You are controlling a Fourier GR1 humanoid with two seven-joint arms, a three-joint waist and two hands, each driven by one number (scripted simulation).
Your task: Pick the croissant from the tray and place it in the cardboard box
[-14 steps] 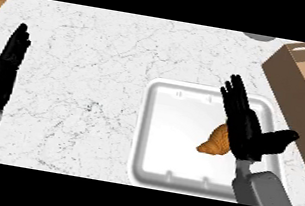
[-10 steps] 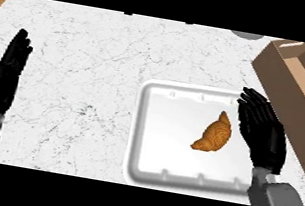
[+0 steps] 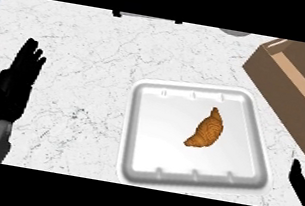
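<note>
Croissant (image 3: 206, 129), just one, lies in one tray (image 3: 143, 139); left hand (image 3: 10, 86) fingers released, right's unclear.

White marble counter (image 3: 119, 54); dark objects at far edge (image 3: 147, 17).

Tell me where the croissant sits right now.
In the head view, the golden-brown croissant lies slightly right of centre in the white square tray, toward the counter's right side, with the brown cardboard box further right, beyond the tray's edge.

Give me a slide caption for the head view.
Croissant lies in white tray, cardboard box beside it.
</note>
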